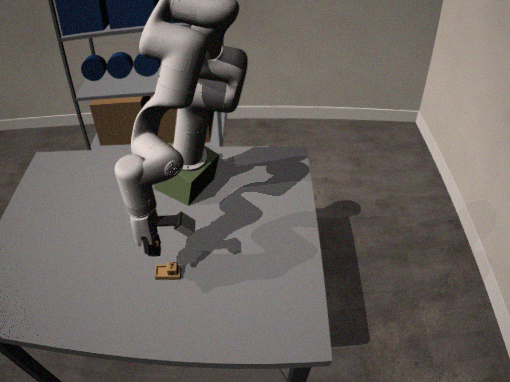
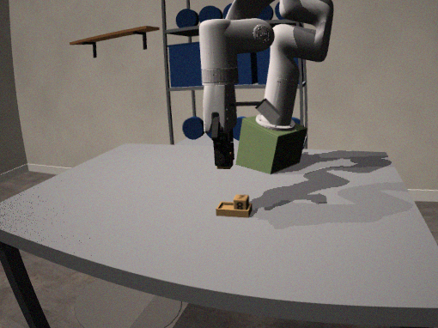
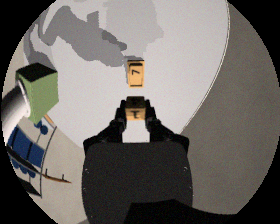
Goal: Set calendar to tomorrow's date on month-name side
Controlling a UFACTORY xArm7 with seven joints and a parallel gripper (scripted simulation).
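Observation:
The wooden tray [image 1: 167,277] [image 2: 228,213] lies flat on the table. One cube [image 1: 172,269] [image 2: 241,202] [image 3: 135,72] stands in its right half in the top and exterior views, with a 7 on top and an upright 8 on the front face in the exterior view. The tray's left half is empty. My gripper [image 1: 153,249] [image 2: 224,161] [image 3: 135,105] is shut on the other cube [image 3: 135,114], in the air above and behind the tray. A face of this held cube with a 1-like mark shows in the wrist view; its other visible face is dark and hard to read.
The green base block [image 1: 182,186] [image 2: 262,149] [image 3: 42,95] of the arm stands behind the tray on the grey table [image 1: 100,304] [image 2: 172,244]. The arm's shadow falls beside the tray's right end. A shelf rack with blue boxes stands behind the table.

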